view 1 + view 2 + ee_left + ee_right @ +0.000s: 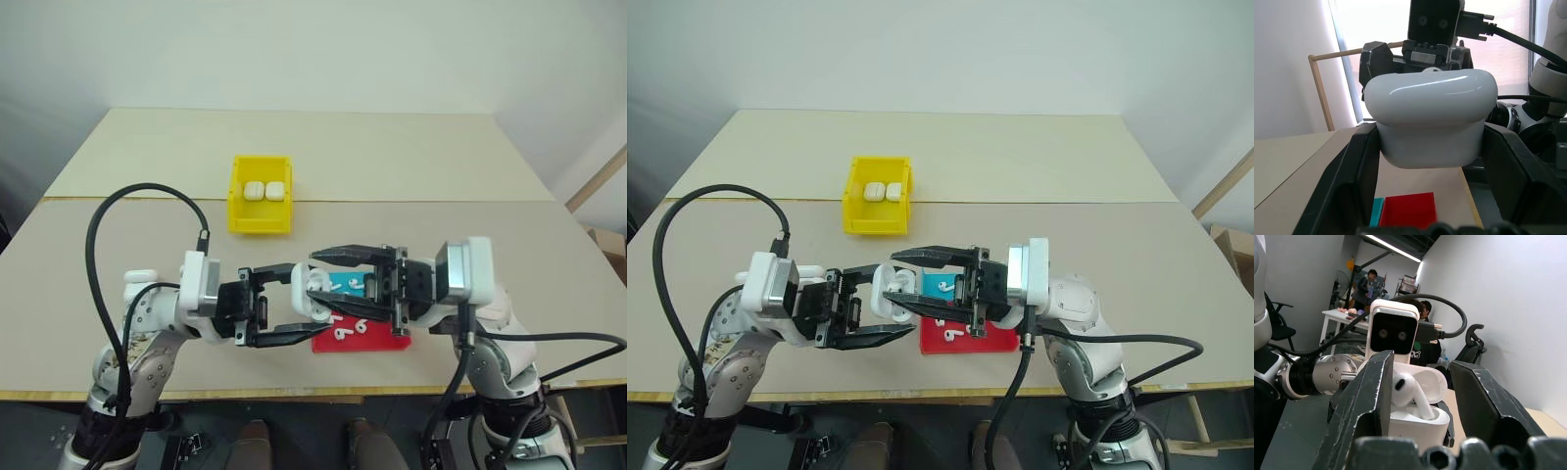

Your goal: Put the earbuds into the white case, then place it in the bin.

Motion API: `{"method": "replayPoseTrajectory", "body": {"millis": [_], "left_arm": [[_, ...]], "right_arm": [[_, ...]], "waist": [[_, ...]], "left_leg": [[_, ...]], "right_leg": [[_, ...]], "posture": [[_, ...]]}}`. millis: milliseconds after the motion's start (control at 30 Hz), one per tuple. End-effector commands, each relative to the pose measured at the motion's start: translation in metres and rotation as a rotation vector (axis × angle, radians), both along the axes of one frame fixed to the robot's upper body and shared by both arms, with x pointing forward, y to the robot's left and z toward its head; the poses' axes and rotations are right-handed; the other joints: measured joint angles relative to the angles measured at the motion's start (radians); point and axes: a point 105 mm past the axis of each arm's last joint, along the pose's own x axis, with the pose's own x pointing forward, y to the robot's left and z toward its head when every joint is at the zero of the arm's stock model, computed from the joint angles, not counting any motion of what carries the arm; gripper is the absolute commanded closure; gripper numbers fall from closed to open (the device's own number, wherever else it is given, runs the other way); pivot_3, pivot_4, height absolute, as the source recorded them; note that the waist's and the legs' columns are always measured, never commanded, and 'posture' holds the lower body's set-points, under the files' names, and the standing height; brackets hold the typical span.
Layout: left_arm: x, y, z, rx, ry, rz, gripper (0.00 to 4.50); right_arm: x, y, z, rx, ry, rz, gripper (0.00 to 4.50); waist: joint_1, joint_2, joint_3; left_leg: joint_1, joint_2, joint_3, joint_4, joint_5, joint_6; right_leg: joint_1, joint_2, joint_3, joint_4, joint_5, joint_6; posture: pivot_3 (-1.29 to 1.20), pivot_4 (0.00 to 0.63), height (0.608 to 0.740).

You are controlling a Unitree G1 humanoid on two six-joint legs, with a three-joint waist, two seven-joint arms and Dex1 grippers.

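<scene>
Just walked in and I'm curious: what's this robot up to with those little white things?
It's packing earbuds. The left gripper holds an open white case above the table, and the right gripper has its fingers open around an earbud standing in it. More earbuds lie on a tray; two closed cases sit in the yellow bin.

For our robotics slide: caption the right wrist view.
Open right gripper beside an earbud standing in the open white case.
</scene>
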Motion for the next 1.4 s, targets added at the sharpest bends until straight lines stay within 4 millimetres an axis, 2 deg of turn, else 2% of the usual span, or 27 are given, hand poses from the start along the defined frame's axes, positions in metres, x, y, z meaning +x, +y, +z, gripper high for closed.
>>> {"method": "replayPoseTrajectory", "body": {"millis": [33,800,867,1000,1100,1167,1400], "left_arm": [[-0.004,-0.003,0.007,-0.020,-0.039,-0.018,1.70],[-0.008,-0.003,0.008,-0.019,-0.041,-0.050,1.70],[-0.007,-0.002,0.007,-0.018,-0.038,-0.044,1.70],[-0.002,0.002,0.004,-0.003,-0.037,-0.015,1.70],[0.001,0.011,0.005,0.009,-0.042,0.009,1.70],[0.003,0.018,0.007,0.019,-0.045,0.033,1.70],[0.005,0.053,0.003,0.107,-0.037,0.140,1.70]], "right_arm": [[-0.003,-0.003,0.004,0.006,-0.028,0.003,2.26],[0.001,-0.002,0.013,-0.025,-0.065,-0.023,2.26],[0.002,-0.006,0.018,0.002,-0.072,-0.037,2.26],[0.009,-0.024,0.041,0.109,-0.039,-0.076,2.26],[0.019,-0.039,0.047,0.094,-0.008,-0.137,2.26],[0.026,-0.045,0.044,0.029,0.001,-0.210,2.26],[0.054,-0.048,-0.001,-0.397,0.068,-0.434,2.26]], "waist": [[0.000,0.000,0.000],[0.000,0.000,0.000],[0.000,0.000,0.000],[0.000,0.000,0.000],[0.000,0.000,0.000],[0.001,0.000,0.000],[-0.006,0.000,0.000]], "left_leg": [[0.000,0.000,0.000,0.000,0.000,0.000],[0.000,0.000,0.000,0.000,0.000,0.000],[0.000,0.000,0.000,0.000,0.000,0.000],[0.000,0.000,0.000,0.000,0.000,0.000],[0.000,0.000,0.000,0.000,0.000,0.000],[0.000,0.000,0.000,0.000,0.000,0.000],[0.000,0.000,0.001,-0.001,0.000,0.000]], "right_leg": [[0.000,0.000,0.000,0.000,0.000,0.000],[0.000,0.000,0.000,0.000,0.000,0.000],[0.000,0.000,0.000,0.000,0.000,0.000],[0.000,0.000,0.000,0.000,0.000,0.000],[0.000,0.000,0.000,0.000,0.000,0.000],[0.000,0.000,0.000,0.000,0.000,0.000],[-0.001,0.000,0.001,0.000,0.000,0.000]], "posture": [[0.00,0.150,0.740],[0.00,0.150,0.740],[0.00,0.150,0.740],[0.00,0.150,0.740],[0.00,0.150,0.740],[0.00,0.150,0.740],[0.00,0.150,0.740]]}}
